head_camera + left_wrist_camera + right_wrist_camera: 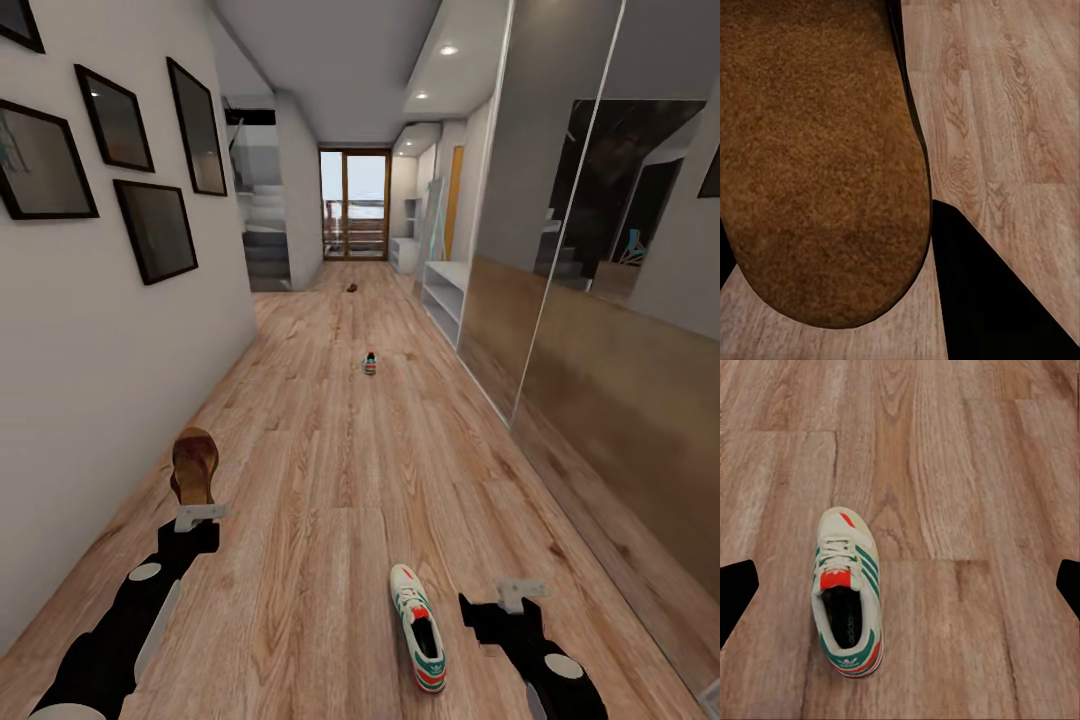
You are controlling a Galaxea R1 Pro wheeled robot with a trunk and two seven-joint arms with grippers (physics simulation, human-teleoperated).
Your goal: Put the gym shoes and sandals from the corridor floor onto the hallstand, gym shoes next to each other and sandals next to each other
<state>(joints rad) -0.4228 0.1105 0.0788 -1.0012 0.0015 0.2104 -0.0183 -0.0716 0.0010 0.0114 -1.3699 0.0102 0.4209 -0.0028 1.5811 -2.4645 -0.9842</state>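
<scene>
L gripper [200, 517]: pinched on a sandal [194, 465], held above floor [330, 500]; wrist cam showed its tan footbed [817, 157] up close.
R gripper [522, 592]: spread, nothing in it, over near gym shoe [420, 640]; wrist cam showed laces, red tongue.
Head cam: 2nd gym shoe [370, 364] mid-corridor, 2nd sandal [352, 288] far, white rack [445, 295] by R wall.

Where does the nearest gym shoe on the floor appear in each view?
Head view: nearest gym shoe at bottom centre, beside the right tool.
Right wrist view: left of centre, sole down.
Left wrist view: not in it.
Shared landmark: the wood-plank floor.
</scene>
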